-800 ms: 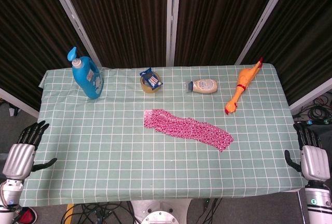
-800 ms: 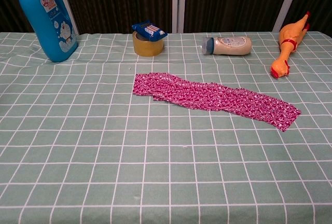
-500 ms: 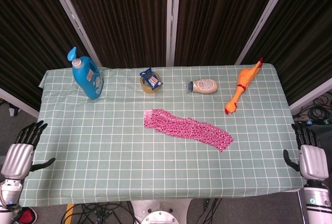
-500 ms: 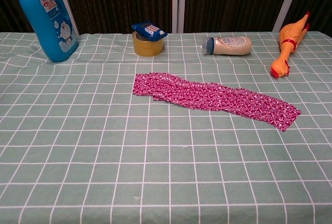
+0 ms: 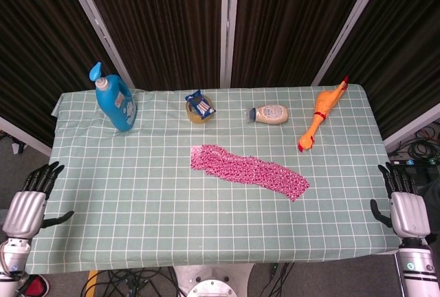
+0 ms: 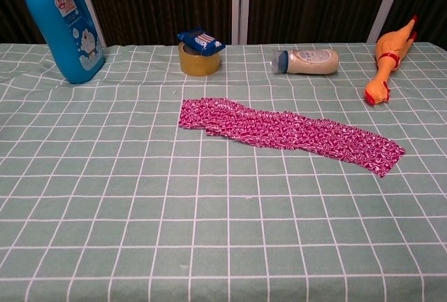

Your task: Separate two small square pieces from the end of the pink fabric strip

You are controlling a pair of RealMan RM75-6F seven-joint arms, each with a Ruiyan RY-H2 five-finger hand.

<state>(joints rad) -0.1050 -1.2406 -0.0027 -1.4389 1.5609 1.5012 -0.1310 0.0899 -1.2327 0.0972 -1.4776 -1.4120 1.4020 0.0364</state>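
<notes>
A: Nearest items first?

B: Left hand (image 5: 26, 204), off the near left corner of the counter (image 5: 137, 228): fingers apart, holding nothing. Right hand (image 5: 404, 204), off the near right corner: the same, released and empty. Neither touches the checked cloth, and the chest view shows neither.

A: Middle of the counter?

B: One pink fabric strip (image 6: 286, 133), lying flat and whole, running from centre toward the near right. Its near-right end (image 6: 383, 156) is the closer one to the right hand; its far-left end sits well apart from both hands. No separate squares show anywhere on the cloth.

A: Far row?

B: Left to right: blue detergent bottle (image 6: 63, 22), upright; tape roll (image 6: 199, 59) with a small blue packet (image 6: 200, 39) resting on top; a pale bottle (image 6: 307, 61) on its side; a rubber chicken (image 6: 387, 61) at the far right. All stand well clear of the strip.

A: Step in hand?

B: By my reckoning, none begun; the reach has yet to be made. The next move likely calls for one hand to pin the strip while the other pinches the end piece and pulls it away, twice over. Thin fabric lying flat gives fingers little edge to catch.
</notes>
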